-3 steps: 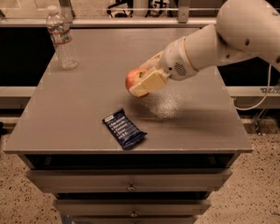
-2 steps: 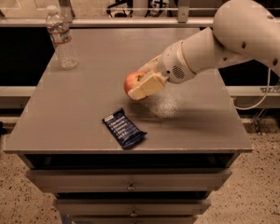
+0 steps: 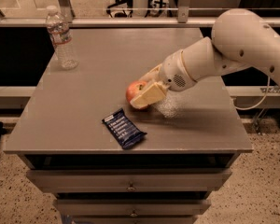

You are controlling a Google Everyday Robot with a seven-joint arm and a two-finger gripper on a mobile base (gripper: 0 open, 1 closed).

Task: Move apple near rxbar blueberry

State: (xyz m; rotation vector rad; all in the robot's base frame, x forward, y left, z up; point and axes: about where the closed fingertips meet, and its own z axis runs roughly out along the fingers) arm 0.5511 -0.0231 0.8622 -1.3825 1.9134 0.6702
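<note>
Gripper (image 3: 141, 96) mid-tabletop (image 3: 102, 55), jaws closed on apple (image 3: 133, 89); rxbar blueberry (image 3: 123, 128) near, at its 7 o'clock. Risk: round apple rolls away on release, or low carry shoves the bar.

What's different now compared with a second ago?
The gripper, holding the apple, has carried it lower and closer to the rxbar blueberry. Its grip has not let go. The rxbar blueberry and the water bottle sit where they were on the table.
</note>
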